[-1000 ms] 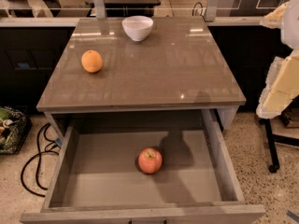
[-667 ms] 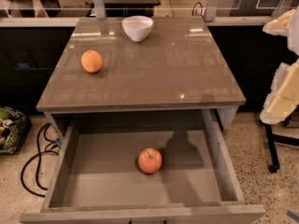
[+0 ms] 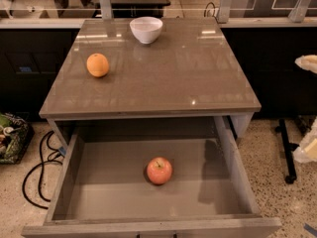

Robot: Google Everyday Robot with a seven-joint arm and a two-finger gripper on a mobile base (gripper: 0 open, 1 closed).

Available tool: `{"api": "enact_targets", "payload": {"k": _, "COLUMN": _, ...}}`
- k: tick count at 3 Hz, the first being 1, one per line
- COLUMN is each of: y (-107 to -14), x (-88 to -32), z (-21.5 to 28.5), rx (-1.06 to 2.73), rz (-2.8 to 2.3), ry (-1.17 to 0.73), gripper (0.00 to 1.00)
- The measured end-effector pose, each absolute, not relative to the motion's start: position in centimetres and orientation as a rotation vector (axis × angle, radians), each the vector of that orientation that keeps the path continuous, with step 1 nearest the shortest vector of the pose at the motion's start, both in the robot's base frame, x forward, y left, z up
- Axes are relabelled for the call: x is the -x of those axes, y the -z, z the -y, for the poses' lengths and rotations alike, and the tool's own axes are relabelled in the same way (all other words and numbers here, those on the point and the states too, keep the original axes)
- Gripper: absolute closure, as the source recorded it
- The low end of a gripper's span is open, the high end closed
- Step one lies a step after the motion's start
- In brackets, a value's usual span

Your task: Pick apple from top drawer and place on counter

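Counter [image 3: 163, 78]: glossy grey-brown top, reflective, carrying 2 items. 1 plain orange fruit [image 3: 97, 65] sits on the left side of the top. 1 white bowl [image 3: 146, 29] stands upright near the far edge, well apart from the fruit. Top drawer [image 3: 63, 182]: pulled fully out below the counter's front edge, interior open to view, flat bottom and thin side walls visible. Apple [image 3: 159, 170]: red with a yellowish patch, stem pointing up, resting on the drawer bottom near the middle, slightly toward the front, touching no wall. It is the only item in the drawer. A dark shadow lies on the drawer bottom by the right wall. End effector [image 3: 308, 63]: seen only as pale cream parts cut off by the right edge of the view, level with the counter's right side, well apart from the apple and from the drawer, touching neither. Whether it is open or closed cannot be told from what shows. It holds nothing that can be seen. Floor: speckled surface, with black cables [image 3: 37, 177] looping beside the drawer's left wall, and a black stand leg [image 3: 287, 148] on the right, under the pale parts.
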State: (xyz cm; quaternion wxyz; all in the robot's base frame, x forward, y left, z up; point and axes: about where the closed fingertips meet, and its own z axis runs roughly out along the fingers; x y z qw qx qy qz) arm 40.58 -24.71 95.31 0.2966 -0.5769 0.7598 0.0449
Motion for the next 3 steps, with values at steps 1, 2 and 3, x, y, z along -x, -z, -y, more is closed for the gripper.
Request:
{"api": "enact_targets", "payload": {"k": 1, "y": -93.8, "x": -39.8, "z": 24.7, "rx": 1.502, "rz": -1.932, "ry": -0.181, "gripper": 0.00}}
{"api": "enact_targets", "payload": {"k": 2, "y": -90.7, "x": -39.7, "z": 23.7, "rx": 1.511, "rz": -1.853, "ry": -0.192, "gripper": 0.00}}
{"api": "enact_targets", "payload": {"k": 3, "y": -85.4, "x": -40.1, "z": 22.0, "rx": 1.505, "rz": -1.804, "ry": -0.228, "gripper": 0.00}}
